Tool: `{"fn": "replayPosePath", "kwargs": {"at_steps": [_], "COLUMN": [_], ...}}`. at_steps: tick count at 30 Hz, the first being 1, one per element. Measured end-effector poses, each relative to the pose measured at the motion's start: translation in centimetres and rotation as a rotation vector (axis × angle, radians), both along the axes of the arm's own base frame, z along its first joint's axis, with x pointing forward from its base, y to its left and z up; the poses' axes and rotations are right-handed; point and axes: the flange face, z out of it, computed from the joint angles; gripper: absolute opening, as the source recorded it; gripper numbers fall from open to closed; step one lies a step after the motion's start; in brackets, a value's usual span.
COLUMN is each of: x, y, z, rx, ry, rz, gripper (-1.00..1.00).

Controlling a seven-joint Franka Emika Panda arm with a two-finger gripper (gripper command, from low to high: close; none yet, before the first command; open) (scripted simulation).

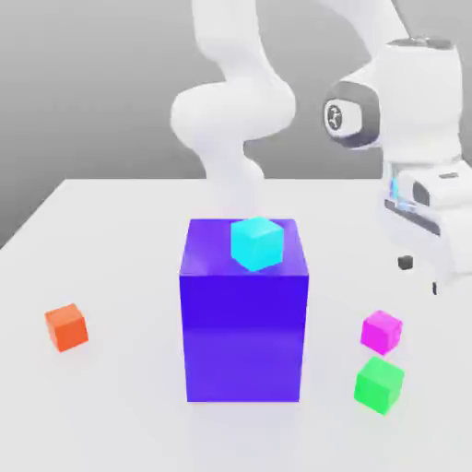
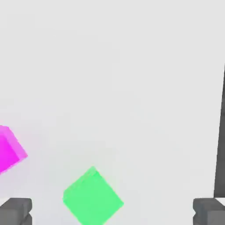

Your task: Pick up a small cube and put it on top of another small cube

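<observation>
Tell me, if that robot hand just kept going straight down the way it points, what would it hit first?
Most likely the bare white table. The open fingers frame mostly empty tabletop, with the green cube near the edge and the magenta cube off to one side.

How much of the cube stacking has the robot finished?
Nothing is stacked yet. The small glossy magenta cube sits on the white table, beside the small bright green cube. The gripper hangs open above them, holding nothing. Grabbing, lifting and placing are left.
</observation>
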Motion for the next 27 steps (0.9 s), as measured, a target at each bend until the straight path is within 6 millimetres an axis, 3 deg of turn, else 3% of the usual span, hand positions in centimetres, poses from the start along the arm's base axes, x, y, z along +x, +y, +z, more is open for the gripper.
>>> {"fn": "replayPosePath", "kwargs": {"at_steps": [6,13,14,21,27], "x": [-6.5,-6.5,-6.5,-6.5,-6.4], "y": [1.2,0.6,0.6,0.6,0.6], "z": [-6.9,-13.0,-13.6,-13.5,-8.9], "rx": [-0.106,-0.115,-0.115,-0.116,-0.116], "ry": [0.064,0.072,0.072,0.074,0.073], "rz": [0.382,0.394,0.394,0.394,0.394], "gripper": [0.00,0.00,-1.00,-1.00,-1.00]}}
